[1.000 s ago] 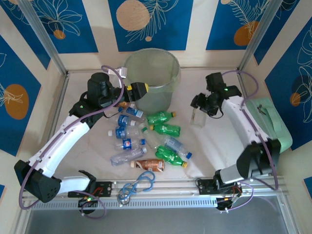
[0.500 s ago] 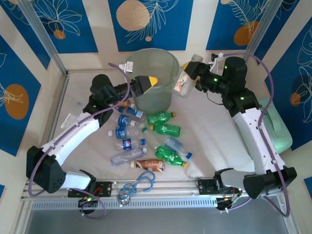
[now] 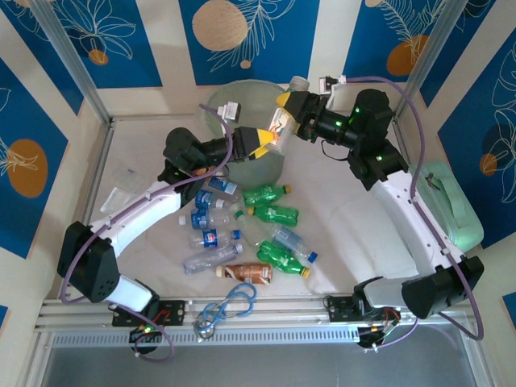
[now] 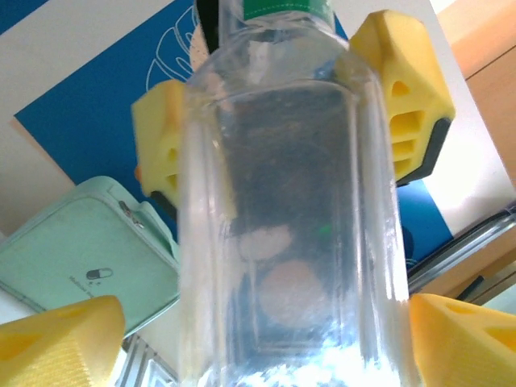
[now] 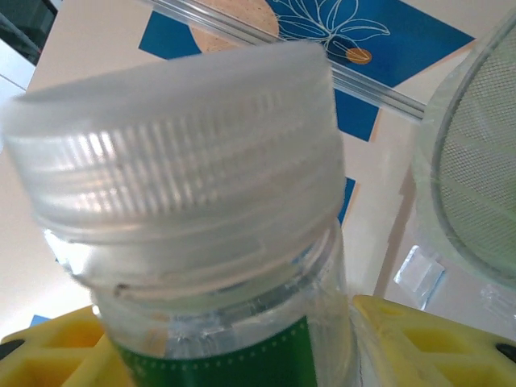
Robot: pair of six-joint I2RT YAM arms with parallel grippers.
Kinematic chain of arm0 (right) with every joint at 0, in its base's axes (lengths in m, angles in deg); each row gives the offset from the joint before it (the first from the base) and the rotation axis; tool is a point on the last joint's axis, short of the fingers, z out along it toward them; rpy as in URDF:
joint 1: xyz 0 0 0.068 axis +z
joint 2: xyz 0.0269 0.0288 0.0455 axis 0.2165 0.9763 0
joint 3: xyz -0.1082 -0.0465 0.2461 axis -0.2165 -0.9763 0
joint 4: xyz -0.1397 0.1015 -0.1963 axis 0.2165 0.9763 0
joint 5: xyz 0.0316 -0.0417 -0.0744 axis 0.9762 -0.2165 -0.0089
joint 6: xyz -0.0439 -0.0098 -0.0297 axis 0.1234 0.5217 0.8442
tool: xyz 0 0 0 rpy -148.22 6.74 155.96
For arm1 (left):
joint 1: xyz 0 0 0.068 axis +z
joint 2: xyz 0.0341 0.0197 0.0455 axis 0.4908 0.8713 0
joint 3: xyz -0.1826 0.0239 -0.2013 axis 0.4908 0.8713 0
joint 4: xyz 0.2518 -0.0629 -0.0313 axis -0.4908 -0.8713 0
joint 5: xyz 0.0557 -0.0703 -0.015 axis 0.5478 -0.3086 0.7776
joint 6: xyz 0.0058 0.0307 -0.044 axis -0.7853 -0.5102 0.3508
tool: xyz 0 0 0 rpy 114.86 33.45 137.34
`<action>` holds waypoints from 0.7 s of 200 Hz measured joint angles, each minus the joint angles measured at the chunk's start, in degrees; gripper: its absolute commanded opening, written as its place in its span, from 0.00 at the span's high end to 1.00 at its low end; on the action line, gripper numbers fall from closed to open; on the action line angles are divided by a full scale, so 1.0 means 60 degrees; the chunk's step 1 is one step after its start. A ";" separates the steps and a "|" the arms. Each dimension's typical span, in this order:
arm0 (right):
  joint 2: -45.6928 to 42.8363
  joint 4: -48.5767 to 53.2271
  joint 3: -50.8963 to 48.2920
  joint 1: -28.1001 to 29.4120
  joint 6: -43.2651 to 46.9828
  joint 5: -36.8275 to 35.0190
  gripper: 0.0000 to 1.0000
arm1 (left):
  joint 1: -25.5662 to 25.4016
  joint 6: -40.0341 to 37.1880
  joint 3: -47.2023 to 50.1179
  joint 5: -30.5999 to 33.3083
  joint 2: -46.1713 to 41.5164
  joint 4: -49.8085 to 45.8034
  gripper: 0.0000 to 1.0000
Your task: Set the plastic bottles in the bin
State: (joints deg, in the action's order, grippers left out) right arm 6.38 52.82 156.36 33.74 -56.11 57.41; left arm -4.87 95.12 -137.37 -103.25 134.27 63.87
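Note:
Over the bin [image 3: 209, 114], my right gripper [image 3: 288, 107] is shut on a clear plastic bottle [image 3: 282, 122] with a white cap and a green label, gripped near its neck. My left gripper [image 3: 266, 139] reaches in from the left, its yellow fingers open on either side of the bottle's lower body. In the left wrist view the bottle [image 4: 290, 242] stands between my left fingers [image 4: 56, 339], with the right gripper's fingers [image 4: 403, 89] clamped higher up. The right wrist view shows the cap [image 5: 177, 145] and the bin's rim [image 5: 472, 161]. Several more bottles [image 3: 242, 226] lie on the table.
A mint green case [image 3: 451, 201] sits at the right edge, under the right arm. A blue-grey looped cable [image 3: 230, 306] lies at the near edge. Small clear plastic scraps [image 3: 121, 185] lie at the left. Metal frame posts stand at the back corners.
The right arm swung left and carried its bottle from beside the bin to over it. The left gripper slid right along the bin until its fingers flank the bottle's base.

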 measured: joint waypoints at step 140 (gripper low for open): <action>0.0044 0.0062 -0.0142 0.0178 0.0091 -0.0233 0.01 | -0.0022 -0.0776 -0.0047 -0.0018 -0.0127 -0.0583 0.49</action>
State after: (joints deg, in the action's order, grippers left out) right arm 6.64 53.19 155.50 34.81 -55.56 56.01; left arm -5.00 90.47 -137.65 -103.36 133.51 60.37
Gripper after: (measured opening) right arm 0.987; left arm 0.563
